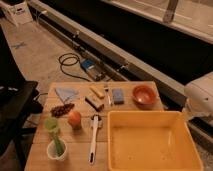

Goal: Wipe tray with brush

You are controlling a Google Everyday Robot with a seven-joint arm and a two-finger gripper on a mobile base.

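Note:
The yellow tray [150, 146] sits on the wooden table's front right, empty. The white-handled brush [94, 134] lies lengthwise on the table just left of the tray, its small head toward the back and its dark tip toward the front. Nothing touches it. A white, rounded part of my arm [201, 96] shows at the right edge, beyond the table and above the tray's far right corner. My right gripper is partly in view.
Behind the tray are an orange-red bowl [144, 95], a blue sponge [118, 96], a wooden block with a dark base [93, 102] and a blue cloth [66, 93]. A green item in a white cup [56, 145] and an orange object [74, 119] stand left of the brush. A black chair [15, 105] is at the left.

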